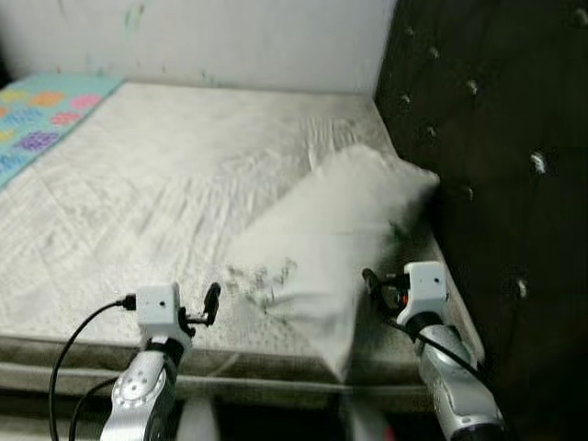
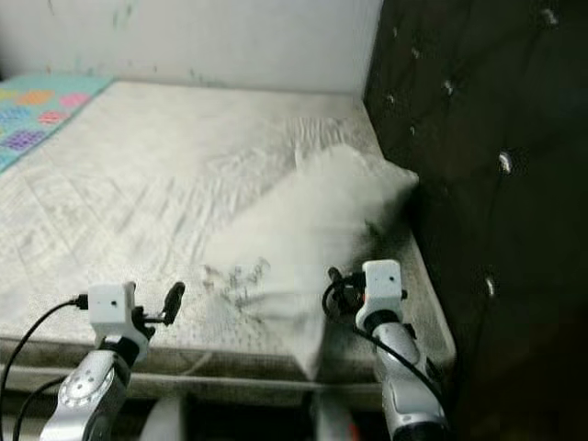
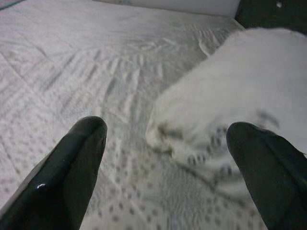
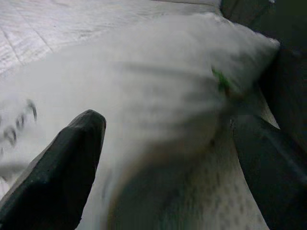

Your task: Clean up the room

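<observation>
**A:** Start with the left eye view. Where's the thing we're tidying?

**B:** The white pillow point(image 1: 335, 243) lies askew on the bed point(image 1: 138, 202), one corner near the dark tufted headboard point(image 1: 496, 147), the other reaching the bed's front edge. It looks blurred, so I judge it isn't settled. The left tool point(image 1: 213, 305) hangs near its printed corner, the right tool point(image 1: 370, 280) close at its headboard side. A patterned blanket point(image 1: 41, 115) sits at the far left corner.

**A:** The right eye view?

**B:** Same layout. Neither tool has hold of anything here.

**A:** Left wrist view?

**B:** The left tool's fingers point(image 3: 72, 167) are spread wide, nothing between them but mattress, with the pillow's printed corner just ahead of the gap.

**A:** And the right wrist?

**B:** The right tool's fingers point(image 4: 62, 163) are also wide apart, with the pillow's bulk straight ahead in the gap, unclamped. A small green mark point(image 4: 221, 81) shows on the cloth.

**A:** So how to do it well?

**B:** I'd say wait for the pillow to rest, then take it at two opposite edges, bite deep into the soft fill, and square it flat against the headboard.
</observation>
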Tool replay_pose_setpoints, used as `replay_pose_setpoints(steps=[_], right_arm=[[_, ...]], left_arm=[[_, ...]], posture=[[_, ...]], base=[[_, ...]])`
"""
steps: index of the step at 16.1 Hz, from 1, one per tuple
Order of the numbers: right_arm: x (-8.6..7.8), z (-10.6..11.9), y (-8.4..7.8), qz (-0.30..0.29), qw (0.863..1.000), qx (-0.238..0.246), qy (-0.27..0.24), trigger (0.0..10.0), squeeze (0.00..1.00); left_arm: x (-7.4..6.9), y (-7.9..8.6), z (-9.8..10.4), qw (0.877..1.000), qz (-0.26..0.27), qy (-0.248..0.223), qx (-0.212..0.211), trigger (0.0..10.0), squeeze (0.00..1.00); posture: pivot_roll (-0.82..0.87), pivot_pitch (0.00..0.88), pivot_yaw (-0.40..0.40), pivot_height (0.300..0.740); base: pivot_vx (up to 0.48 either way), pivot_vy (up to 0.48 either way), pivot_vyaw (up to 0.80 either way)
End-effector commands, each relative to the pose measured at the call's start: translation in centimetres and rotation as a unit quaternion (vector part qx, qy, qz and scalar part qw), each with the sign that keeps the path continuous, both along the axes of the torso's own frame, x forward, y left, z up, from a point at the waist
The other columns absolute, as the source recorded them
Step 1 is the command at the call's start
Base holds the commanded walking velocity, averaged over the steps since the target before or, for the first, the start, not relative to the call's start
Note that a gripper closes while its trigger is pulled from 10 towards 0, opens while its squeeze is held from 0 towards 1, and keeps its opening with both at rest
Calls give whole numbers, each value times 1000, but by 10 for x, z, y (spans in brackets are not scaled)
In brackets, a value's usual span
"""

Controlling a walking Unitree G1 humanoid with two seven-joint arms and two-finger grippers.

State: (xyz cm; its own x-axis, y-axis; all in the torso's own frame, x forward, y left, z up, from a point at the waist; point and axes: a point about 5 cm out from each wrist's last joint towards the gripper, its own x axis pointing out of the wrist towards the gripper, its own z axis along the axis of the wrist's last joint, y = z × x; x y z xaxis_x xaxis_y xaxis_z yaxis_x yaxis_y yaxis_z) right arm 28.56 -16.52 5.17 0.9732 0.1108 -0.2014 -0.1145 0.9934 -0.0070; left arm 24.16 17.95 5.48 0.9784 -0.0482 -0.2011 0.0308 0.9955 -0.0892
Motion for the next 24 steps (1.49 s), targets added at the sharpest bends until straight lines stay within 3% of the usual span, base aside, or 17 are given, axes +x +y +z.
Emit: replay_pose_setpoints(steps=[1, 11, 19, 24], right_arm=[[0, -1, -1, 2, 1000, -4, 2, 10000, 0], [2, 0, 0, 6, 1000, -2, 0, 10000, 0], [14, 20, 7, 20, 999, 5, -40, 10000, 0], [17, 22, 6, 19, 999, 9, -43, 10000, 0]], left_arm=[[1, -1, 1, 1000, -1, -1, 5, 10000, 0], [0, -2, 2, 1000, -2, -7, 0, 10000, 0], [3, -10, 24, 999, -7, -49, -20, 10000, 0], [3, -9, 25, 999, -6, -48, -20, 10000, 0]], posture=[[-88, 0, -30, 536], [-86, 0, -31, 531], [-71, 0, -38, 531], [-71, 0, -33, 531]], base=[[0, 0, 0], [0, 0, 0], [0, 0, 0], [0, 0, 0]])
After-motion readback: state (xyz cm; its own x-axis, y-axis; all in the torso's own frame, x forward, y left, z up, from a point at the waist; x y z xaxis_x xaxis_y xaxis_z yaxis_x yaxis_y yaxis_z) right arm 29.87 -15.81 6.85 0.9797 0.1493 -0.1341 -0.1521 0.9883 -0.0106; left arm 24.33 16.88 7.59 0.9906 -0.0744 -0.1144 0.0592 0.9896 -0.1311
